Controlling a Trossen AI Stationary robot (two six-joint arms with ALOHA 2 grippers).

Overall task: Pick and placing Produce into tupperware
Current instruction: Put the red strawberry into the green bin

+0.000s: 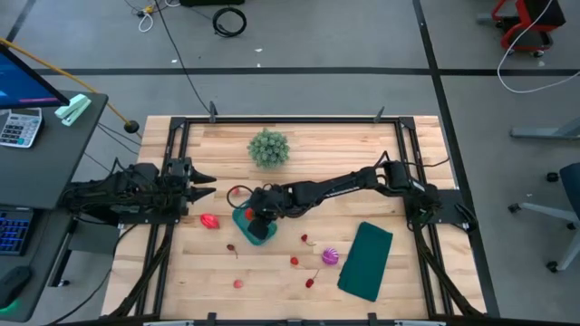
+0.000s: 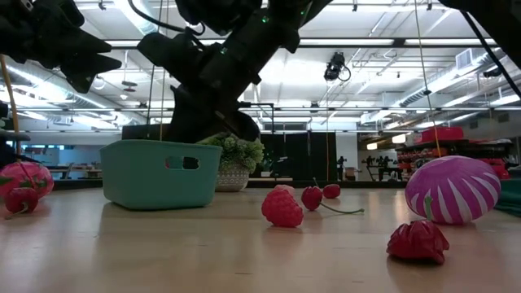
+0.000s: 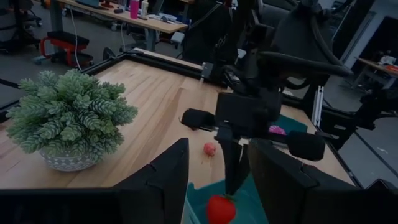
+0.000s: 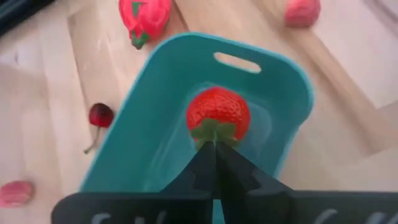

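Red plastic strawberry (image 4: pixel 218 112) is pinched by its green leafy cap in the closed right gripper (image 4: pixel 215 144) above the teal rounded plastic tub (image 4: pixel 155 112), where it could be bounced out over the shallow wall if released too high.

I work in a robotics lab: my wooden table (image 1: pixel 299 217) sits in a black metal frame (image 1: pixel 290 119) on a grey floor with loose cables (image 1: pixel 228 20), a monitor desk (image 1: pixel 41 136) alongside, under ceiling strip lights (image 2: pixel 391 122).
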